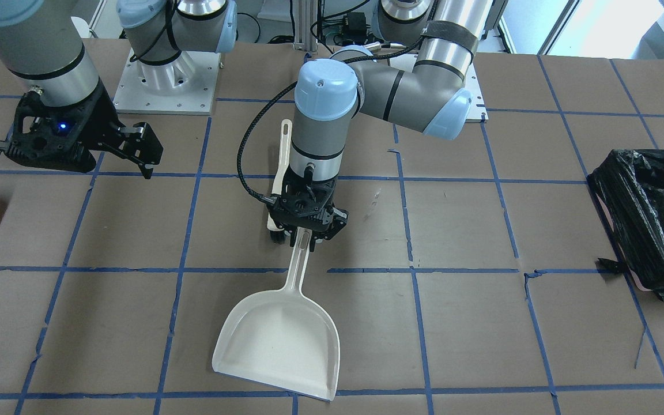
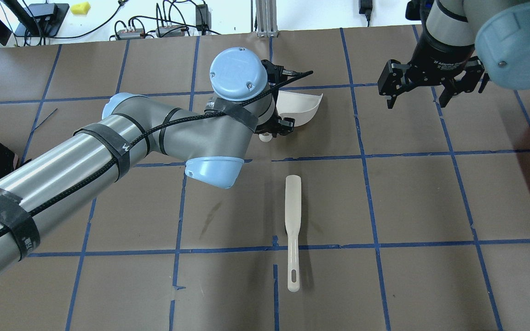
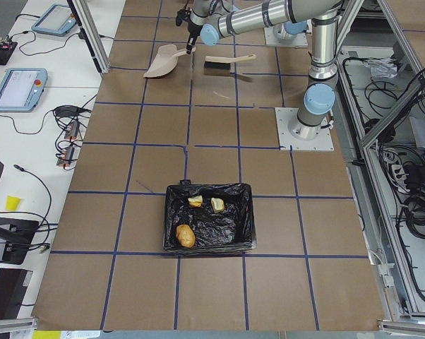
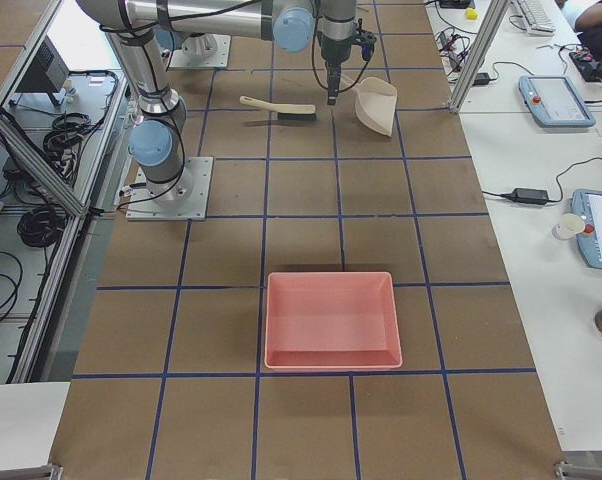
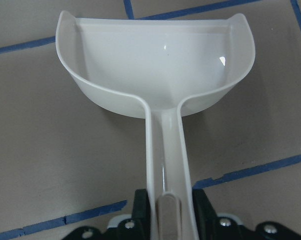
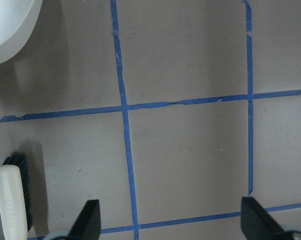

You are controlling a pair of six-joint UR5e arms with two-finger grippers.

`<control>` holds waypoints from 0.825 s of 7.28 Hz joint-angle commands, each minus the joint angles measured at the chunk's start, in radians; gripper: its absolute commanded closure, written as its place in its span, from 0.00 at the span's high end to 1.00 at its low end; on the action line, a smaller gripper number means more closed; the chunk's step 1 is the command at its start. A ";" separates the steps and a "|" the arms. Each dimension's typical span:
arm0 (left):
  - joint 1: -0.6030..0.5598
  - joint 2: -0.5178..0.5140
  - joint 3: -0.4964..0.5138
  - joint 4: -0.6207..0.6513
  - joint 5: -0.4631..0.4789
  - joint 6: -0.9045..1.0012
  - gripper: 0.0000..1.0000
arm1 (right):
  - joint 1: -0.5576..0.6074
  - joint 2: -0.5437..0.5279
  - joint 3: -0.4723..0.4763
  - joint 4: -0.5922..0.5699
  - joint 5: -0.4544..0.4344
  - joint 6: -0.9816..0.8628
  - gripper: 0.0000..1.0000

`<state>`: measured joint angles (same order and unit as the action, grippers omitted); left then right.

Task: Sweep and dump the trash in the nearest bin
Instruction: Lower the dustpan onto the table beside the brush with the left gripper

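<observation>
My left gripper (image 1: pixel 307 230) is shut on the handle of a white dustpan (image 1: pixel 277 340), which is empty in the left wrist view (image 5: pixel 155 65). The pan sits low on the table. The bin (image 3: pixel 209 226), lined with a black bag, stands far off toward the table's left end. The trash lies inside it: a tan potato-shaped piece (image 3: pixel 186 235) and two small yellow-brown chunks (image 3: pixel 195 201), (image 3: pixel 217 205). A white brush (image 2: pixel 292 230) lies flat on the table near the pan. My right gripper (image 2: pixel 412 101) is open and empty above the table.
A pink tray without a bag (image 4: pixel 331 318) stands toward the table's right end. The brown table has a blue tape grid (image 2: pixel 371 202). The bin shows at the right edge of the front view (image 1: pixel 649 213). Cables and devices lie beyond the far edge.
</observation>
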<state>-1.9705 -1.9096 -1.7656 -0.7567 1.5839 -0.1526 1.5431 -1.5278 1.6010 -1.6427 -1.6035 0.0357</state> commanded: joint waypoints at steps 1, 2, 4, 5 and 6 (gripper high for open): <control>-0.014 0.026 -0.058 0.007 0.001 0.002 0.30 | -0.006 -0.002 0.004 0.001 0.028 -0.017 1.00; -0.014 0.026 -0.061 0.005 0.001 0.002 0.88 | -0.018 0.003 0.004 0.001 0.008 -0.049 1.00; 0.010 0.030 -0.043 -0.001 -0.001 0.004 1.00 | -0.070 0.000 0.013 0.003 0.004 -0.089 1.00; 0.060 0.044 -0.037 -0.007 -0.005 0.007 1.00 | -0.073 -0.002 0.026 0.001 0.005 -0.103 1.00; 0.141 0.091 -0.037 -0.050 -0.015 0.024 1.00 | -0.074 -0.005 0.027 0.001 0.011 -0.103 1.00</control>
<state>-1.9088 -1.8587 -1.8059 -0.7717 1.5780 -0.1428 1.4742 -1.5296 1.6221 -1.6409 -1.5972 -0.0584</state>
